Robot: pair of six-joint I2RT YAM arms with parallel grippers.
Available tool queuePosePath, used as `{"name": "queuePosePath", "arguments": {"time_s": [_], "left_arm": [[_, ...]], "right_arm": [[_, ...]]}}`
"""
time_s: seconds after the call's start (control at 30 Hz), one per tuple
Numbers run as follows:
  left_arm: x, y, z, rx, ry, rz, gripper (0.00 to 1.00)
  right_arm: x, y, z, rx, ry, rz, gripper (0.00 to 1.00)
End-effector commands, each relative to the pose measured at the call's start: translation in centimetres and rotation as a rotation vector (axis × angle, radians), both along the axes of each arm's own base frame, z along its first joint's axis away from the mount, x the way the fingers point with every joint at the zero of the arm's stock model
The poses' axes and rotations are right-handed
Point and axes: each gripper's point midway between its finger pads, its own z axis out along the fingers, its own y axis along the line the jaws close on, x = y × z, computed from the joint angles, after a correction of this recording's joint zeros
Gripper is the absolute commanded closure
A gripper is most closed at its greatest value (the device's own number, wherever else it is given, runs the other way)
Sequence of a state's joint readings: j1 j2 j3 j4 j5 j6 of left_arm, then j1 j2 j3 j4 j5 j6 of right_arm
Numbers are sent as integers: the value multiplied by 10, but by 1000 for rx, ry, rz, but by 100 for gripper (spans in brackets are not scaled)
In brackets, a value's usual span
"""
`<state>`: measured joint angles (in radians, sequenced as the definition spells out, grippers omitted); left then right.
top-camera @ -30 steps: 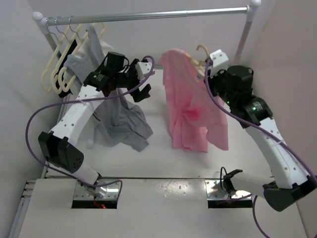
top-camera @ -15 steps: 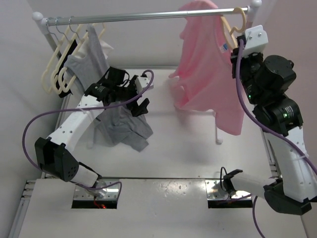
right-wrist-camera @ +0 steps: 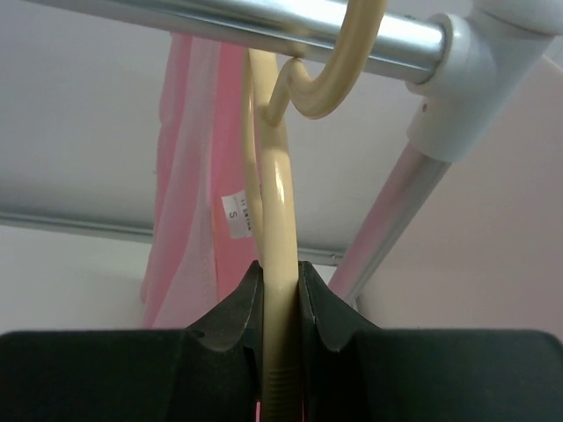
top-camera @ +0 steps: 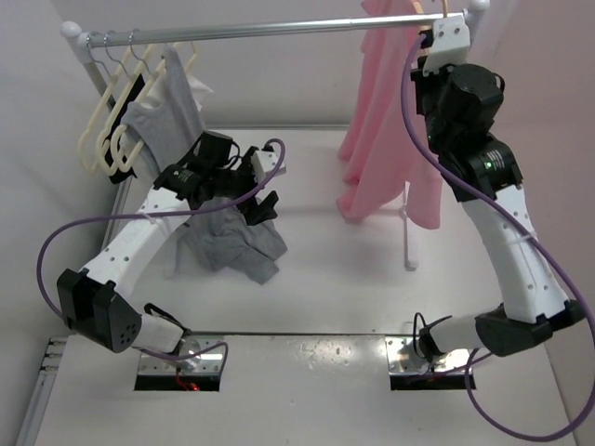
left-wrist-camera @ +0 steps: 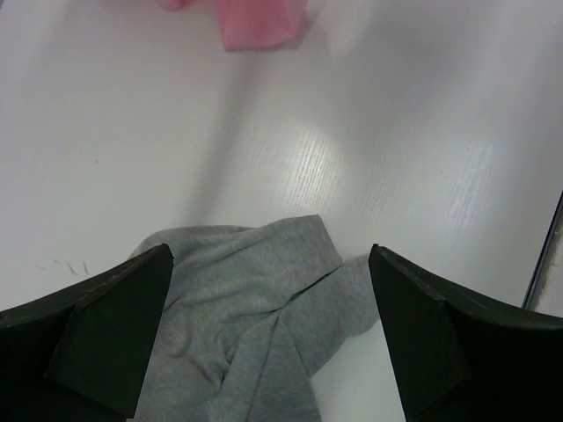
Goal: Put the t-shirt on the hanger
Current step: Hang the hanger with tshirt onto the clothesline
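The hanger (right-wrist-camera: 274, 176), hooked over the far-right rail (top-camera: 260, 32), is clamped by the right gripper (right-wrist-camera: 280, 274), with the t-shirt (top-camera: 376, 139) hung on it. The left gripper (left-wrist-camera: 270, 264) is spread wide above a grey garment (left-wrist-camera: 251, 308).

Pretty bare setup here. A white worktop (top-camera: 316, 279) with a faint wood grain is boxed in by plain pale walls (top-camera: 279, 84) along the far edge and both sides. A shiny metal rail (top-camera: 260, 32) is run across above the far edge, capped with white plastic joints (top-camera: 71, 30) and carried on slim posts (top-camera: 406, 237). A soft patch of glare (left-wrist-camera: 317, 167) is seen on the worktop. A separate white panel (top-camera: 307, 390) is set along the near edge.
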<state>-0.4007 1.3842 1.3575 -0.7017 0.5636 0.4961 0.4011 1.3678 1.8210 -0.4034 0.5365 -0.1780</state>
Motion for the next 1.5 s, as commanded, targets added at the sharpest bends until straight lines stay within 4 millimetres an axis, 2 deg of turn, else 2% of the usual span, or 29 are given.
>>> {"name": "queuePosePath", "arguments": {"time_s": [0.0,0.13,0.17,0.23,0.27,0.3,0.33,0.37,0.4,0.43,0.47,0.53,0.57,0.63,0.77,0.8,0.93,1.1,1.13,1.17,1.2,1.23,1.27,1.37,1.4,1.47], "left_arm": [[-3,-6,18,-37,-57,-22,0],[-4,-4,17,-32,-60,-15,0],[-5,-3,13,-29,-51,-15,0],[-7,-2,17,-33,-61,-15,0],[-7,-2,17,-33,-61,-15,0],[-9,-1,16,-33,-61,-15,0],[-8,0,16,-27,-64,-8,0],[-11,1,15,-27,-62,-8,0],[-11,1,15,-27,-62,-8,0],[-11,1,15,-27,-62,-8,0],[-11,1,15,-27,-62,-8,0],[-12,-3,16,-34,-64,-12,0],[-12,-3,16,-34,-64,-12,0],[-13,-4,17,-40,-61,-19,0],[-15,-5,13,-45,-44,-21,0],[-15,-5,13,-45,-43,-21,0],[-16,-5,13,-48,-37,-16,0],[-19,-7,7,-43,-24,-25,0],[-18,-5,2,-34,-23,-16,0],[-19,-2,-9,-14,-3,-4,0],[-19,-1,-11,-11,-11,3,0],[-18,2,-14,-5,-12,24,0],[-21,5,-24,-9,13,51,0],[-22,14,-44,6,37,122,0],[-26,18,-61,22,61,144,0],[-28,30,-77,60,63,199,0]], "right_arm": [[9,-10,18,52,-64,-82,100],[23,-8,0,50,19,-83,100],[29,-3,-17,44,71,-76,100],[30,-2,-30,52,104,-78,100],[23,-4,-29,75,97,-78,100],[22,-2,-42,79,114,-69,100],[18,-3,-44,82,108,-59,100],[15,-2,-59,89,126,-52,100],[2,-6,-48,114,89,-50,95],[0,-5,-54,112,96,-35,77],[-4,-5,-49,118,84,-22,64],[-13,-6,-54,105,117,-12,44],[-20,-7,-53,117,120,-3,30],[-29,-8,-59,115,149,6,23],[-59,-18,-47,165,111,8,12],[-72,-23,-41,173,91,10,9],[-104,-32,-20,245,20,27,6],[-143,-35,-15,374,-56,86,0],[-145,-36,-28,412,-50,77,0],[-160,-54,-25,457,-106,12,0],[-165,-65,-34,489,-116,-50,0],[-163,-72,-59,549,-100,-126,0],[-173,-94,-90,547,-71,-268,0],[-187,-116,-136,599,-40,-447,0],[-192,-119,-167,572,31,-497,0],[-200,-122,-188,593,51,-529,0]]}}
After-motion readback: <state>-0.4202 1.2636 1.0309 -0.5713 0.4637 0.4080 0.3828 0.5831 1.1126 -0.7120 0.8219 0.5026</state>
